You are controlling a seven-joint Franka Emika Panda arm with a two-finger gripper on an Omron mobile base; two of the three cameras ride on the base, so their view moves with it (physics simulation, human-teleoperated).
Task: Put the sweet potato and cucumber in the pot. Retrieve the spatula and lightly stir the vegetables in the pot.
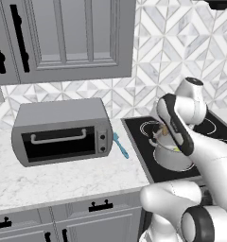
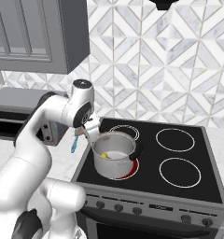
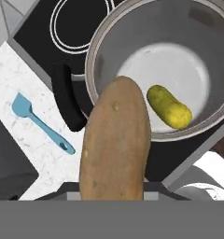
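Note:
My gripper (image 2: pixel 91 130) is shut on the sweet potato (image 3: pixel 116 144), an orange-brown tuber that hides the fingertips in the hand view. It hangs just above the left rim of the steel pot (image 3: pixel 109 56), which stands on the front left burner (image 2: pixel 115 161). The yellow-green cucumber (image 3: pixel 169 106) lies on the pot's floor, and shows as a yellow spot (image 2: pixel 104 155) from the right base view. The light-blue spatula (image 3: pixel 39 123) lies flat on the marble counter left of the stove (image 1: pixel 120 144), apart from the gripper.
A grey toaster oven (image 1: pixel 63 132) sits on the counter left of the spatula. The black stovetop (image 2: pixel 179 158) has three bare burners. Wall cabinets (image 1: pixel 63 38) hang above the counter. The pot's black side handle (image 3: pixel 69 100) sticks out toward the counter.

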